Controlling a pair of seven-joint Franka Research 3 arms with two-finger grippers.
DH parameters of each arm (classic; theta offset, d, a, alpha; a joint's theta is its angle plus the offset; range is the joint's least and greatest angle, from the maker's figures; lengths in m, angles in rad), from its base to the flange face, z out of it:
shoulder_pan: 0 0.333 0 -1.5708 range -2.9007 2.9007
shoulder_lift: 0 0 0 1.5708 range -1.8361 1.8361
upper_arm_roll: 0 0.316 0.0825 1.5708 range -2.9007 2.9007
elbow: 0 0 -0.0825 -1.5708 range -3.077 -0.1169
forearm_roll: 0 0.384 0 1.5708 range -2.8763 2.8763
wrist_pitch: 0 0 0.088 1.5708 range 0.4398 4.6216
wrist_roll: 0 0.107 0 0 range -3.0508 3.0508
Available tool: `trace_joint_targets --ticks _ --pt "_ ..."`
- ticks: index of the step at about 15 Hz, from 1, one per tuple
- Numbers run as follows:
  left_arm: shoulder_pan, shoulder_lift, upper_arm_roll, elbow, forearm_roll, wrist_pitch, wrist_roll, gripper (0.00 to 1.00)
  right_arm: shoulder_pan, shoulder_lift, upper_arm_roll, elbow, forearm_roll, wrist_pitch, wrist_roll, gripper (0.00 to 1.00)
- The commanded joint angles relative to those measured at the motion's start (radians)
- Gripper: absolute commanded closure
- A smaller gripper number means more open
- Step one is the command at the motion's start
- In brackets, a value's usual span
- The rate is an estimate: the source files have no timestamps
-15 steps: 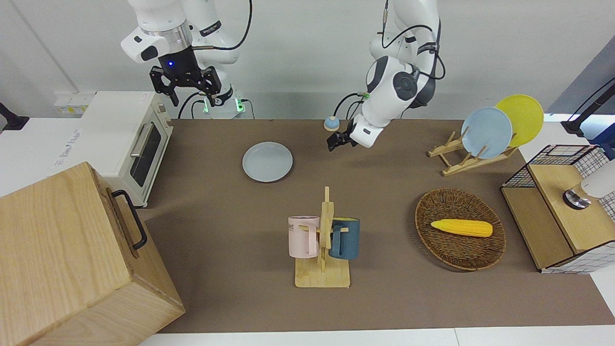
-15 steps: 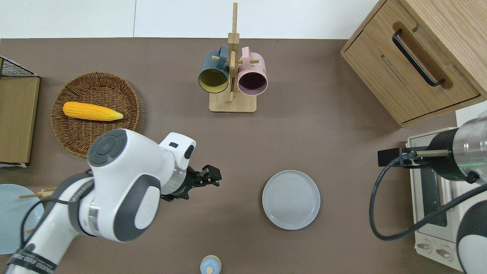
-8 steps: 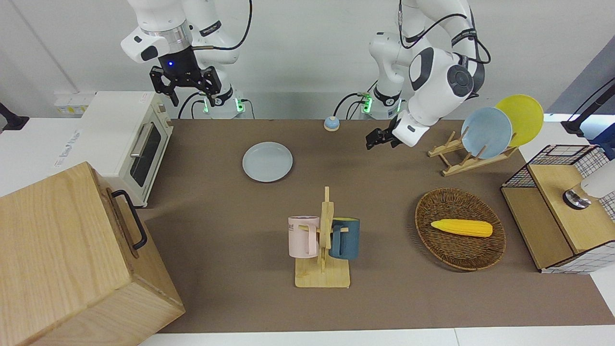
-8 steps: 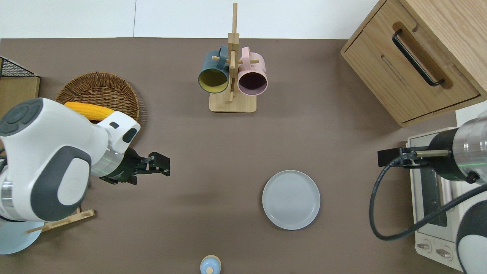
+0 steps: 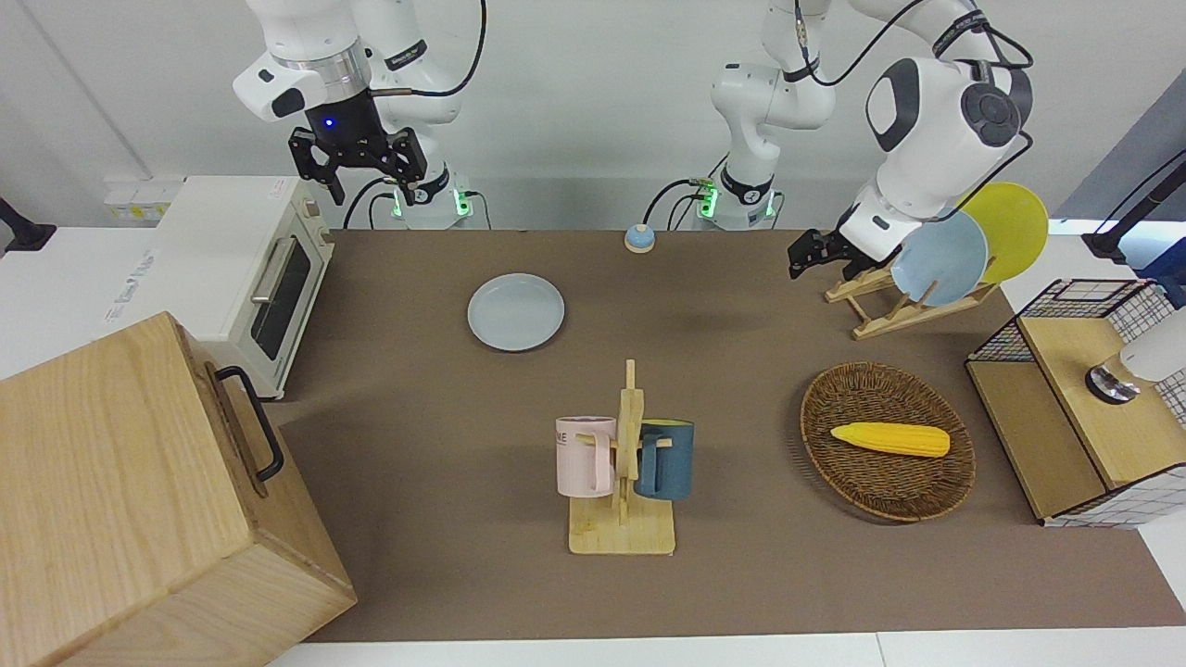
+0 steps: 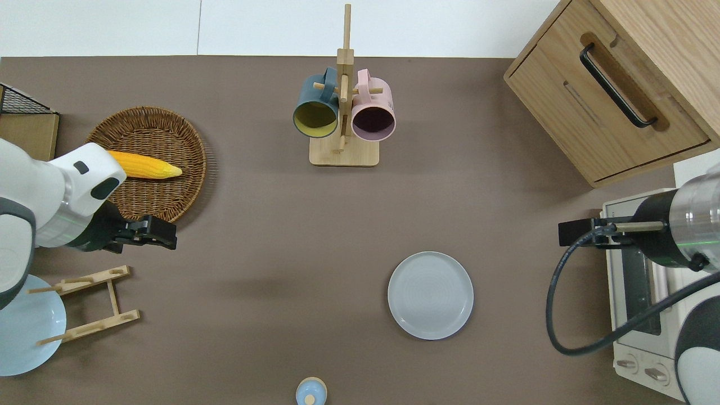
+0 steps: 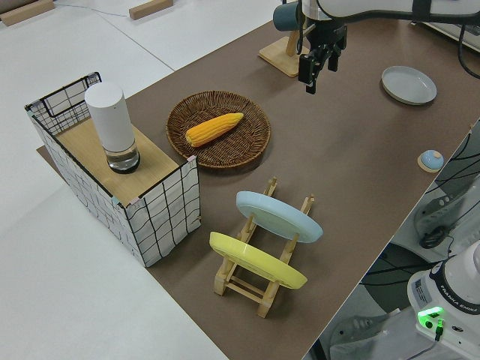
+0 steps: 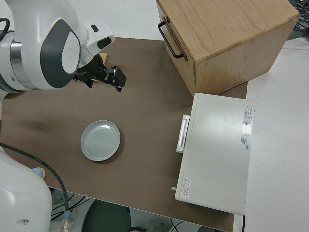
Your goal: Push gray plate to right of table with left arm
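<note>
The gray plate (image 5: 516, 312) (image 6: 430, 295) (image 7: 409, 84) (image 8: 100, 140) lies flat on the brown table (image 5: 417, 417) (image 6: 270, 236), toward the right arm's end and near the robots. My left gripper (image 5: 799, 261) (image 6: 166, 235) (image 7: 313, 69) (image 8: 118, 79) hangs in the air, well away from the plate. In the overhead view it is over bare table just off the wicker basket's rim. It holds nothing. The right arm is parked, its gripper (image 5: 371, 185) open.
A mug rack (image 5: 623, 519) (image 6: 343, 154) with a pink and a blue mug stands mid-table. A wicker basket (image 5: 825, 398) (image 6: 140, 205) holds corn. A wooden rack (image 5: 866, 310) with a sky-blue and a yellow plate, a wire crate (image 5: 1066, 306), a toaster oven (image 5: 232, 250), a wooden cabinet (image 5: 120, 500) and a small bell (image 5: 638, 239) are also here.
The left arm has swung away from the middle of the table toward its own end, ending near the basket and plate rack. The gray plate and the right arm have not moved.
</note>
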Motion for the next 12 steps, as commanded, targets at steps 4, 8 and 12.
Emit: trace_joint_targets --ticks 4,8,12 --pt "0.031 0.01 -0.015 0.185 0.097 -0.117 0.011 0.01 -0.024 -0.027 0.014 -0.027 0.021 0.0 0.01 0.005" --pt "0.078 0.01 -0.013 0.221 0.097 -0.117 0.008 0.01 -0.024 -0.027 0.014 -0.027 0.021 0.0 0.01 0.005" --pt "0.081 0.01 -0.016 0.229 0.096 -0.117 0.005 0.01 -0.024 -0.027 0.014 -0.027 0.021 0.0 0.01 0.005"
